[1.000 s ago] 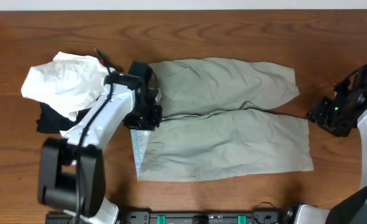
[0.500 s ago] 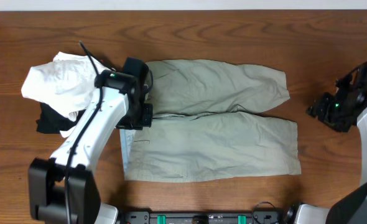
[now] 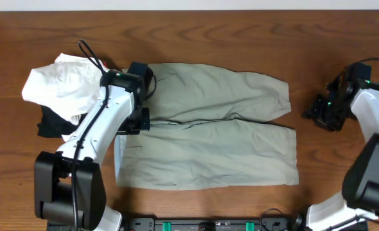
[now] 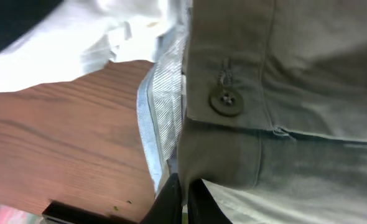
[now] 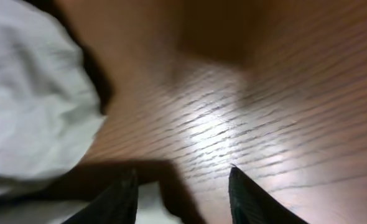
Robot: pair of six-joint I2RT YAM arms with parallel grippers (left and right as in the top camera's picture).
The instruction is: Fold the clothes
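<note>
Leftmost, a white-and-black garment pile [image 3: 64, 86] lies on the desk [image 3: 343, 38]. Beside it the left claw [image 3: 140, 122] meets the waistband [image 4: 233, 50] of the khaki shorts [image 3: 221, 141], spread flat mid-desk, legs pointing right. Only its wrist view shows the claw pinched closed on that waistband below a button [image 4: 226, 101]. Rightmost, the right claw [image 3: 318, 115], by its own camera, is part open and empty near the shorts' right edge.
</note>
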